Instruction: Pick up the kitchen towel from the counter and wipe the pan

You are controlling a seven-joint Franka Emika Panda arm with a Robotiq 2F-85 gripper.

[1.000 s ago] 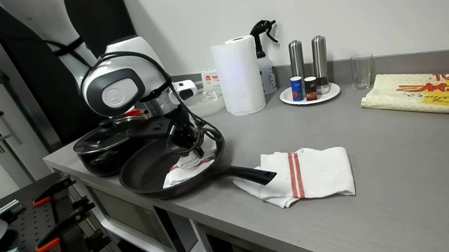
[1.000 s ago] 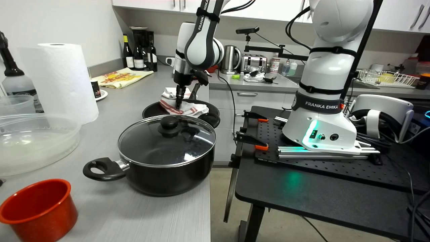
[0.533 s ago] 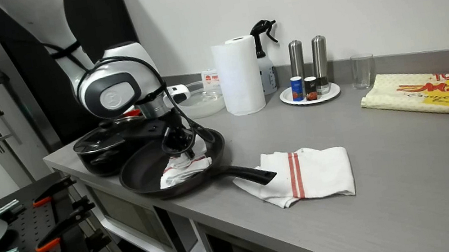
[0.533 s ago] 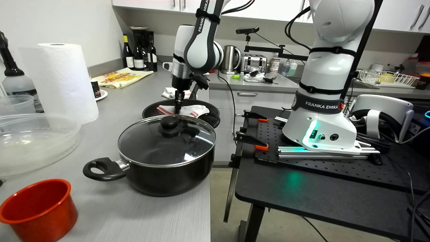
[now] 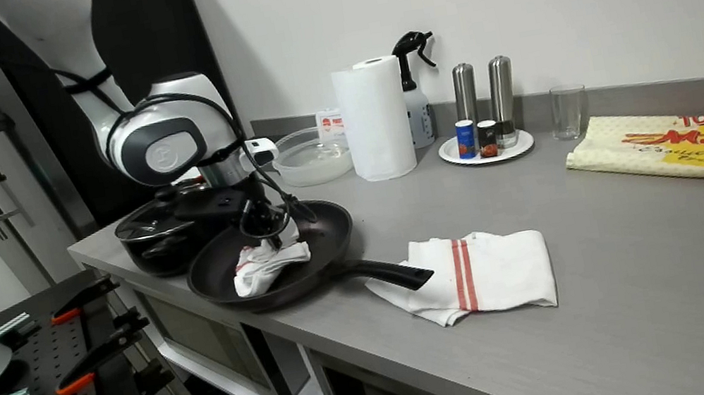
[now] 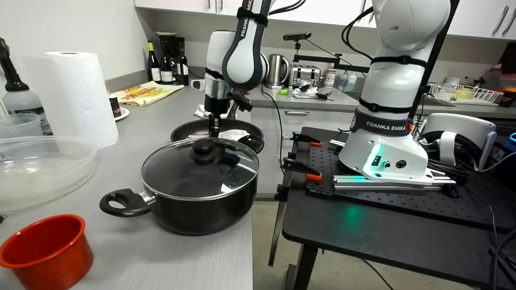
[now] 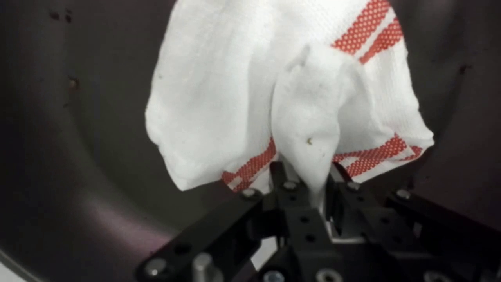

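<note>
1. In the wrist view the kitchen towel is spreading away from the gripper, its pinched fold running as a narrow ridge toward the middle of the cloth; the rest is crumpling, so I cannot tell the long axis of the whole.
2. The pan is pointing its straight handle toward a folded towel lying just beside it; in an exterior view the handle is overlapping that towel's edge.
3. The gripper is aiming down into the pan and clamping a fold of the kitchen towel between its two fingers; the loose cloth is lying on the pan's floor, showing on both sides of the fingers.
4. The kitchen towel's white cloth is showing its weave, the paired red stripes are looking dotted, and a few tiny specks are marking it. The pan is curving up dark and round about it, small specks sitting on its surface.
5. Across the pan from its handle, a black pot is standing under a glass lid.
</note>
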